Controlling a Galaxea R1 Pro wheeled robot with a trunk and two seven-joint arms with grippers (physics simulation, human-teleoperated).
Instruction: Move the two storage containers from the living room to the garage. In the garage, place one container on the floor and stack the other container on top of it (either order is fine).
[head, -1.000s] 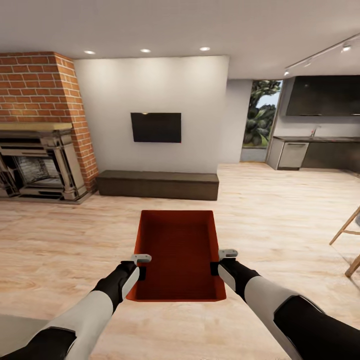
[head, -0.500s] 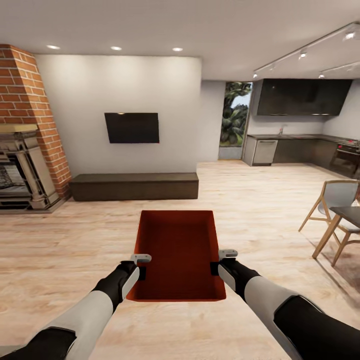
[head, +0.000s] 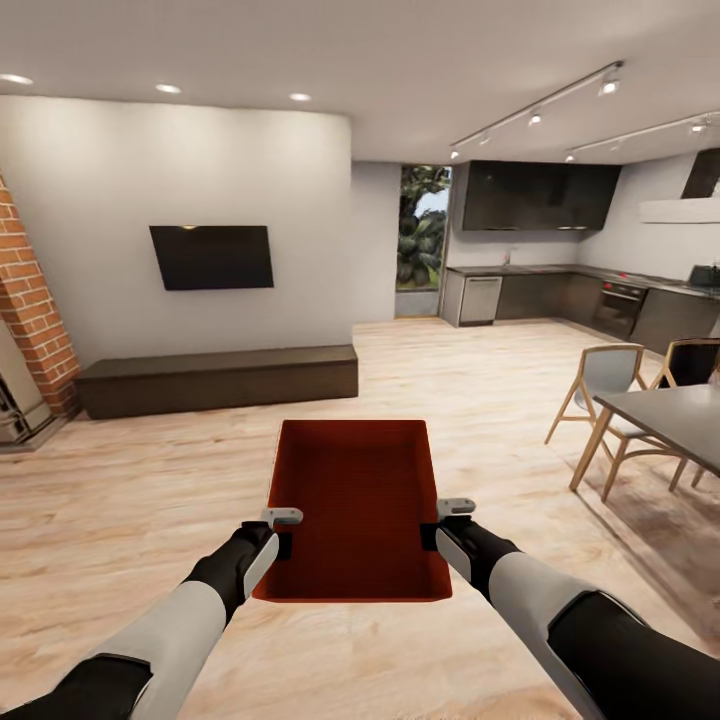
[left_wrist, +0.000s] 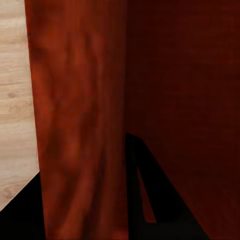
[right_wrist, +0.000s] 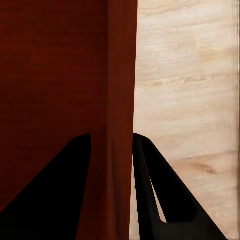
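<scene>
I hold one red-orange storage container (head: 355, 500) level in front of me, above the living room's light wood-plank floor (head: 150, 480). My left gripper (head: 283, 532) is shut on its left wall and my right gripper (head: 440, 524) on its right wall, both near the box's close end. In the left wrist view, black fingers (left_wrist: 150, 200) straddle the red wall (left_wrist: 80, 110). The right wrist view has that gripper's fingers (right_wrist: 160, 195) pinching the thin wall (right_wrist: 120, 75) above the planks. The box is empty. The garage is out of view.
A long dark-brown low cabinet (head: 220, 378) stands against the white wall under a TV (head: 212, 257). The brick fireplace edge (head: 30, 310) is at far left. A grey dining table (head: 670, 420) with wooden chairs (head: 600, 385) stands at right. A dark kitchen (head: 540, 290) lies beyond.
The view has turned to the right: the fireplace has slid almost out at the left, and the dining table and kitchen have come in. Container and both grips are unchanged.
</scene>
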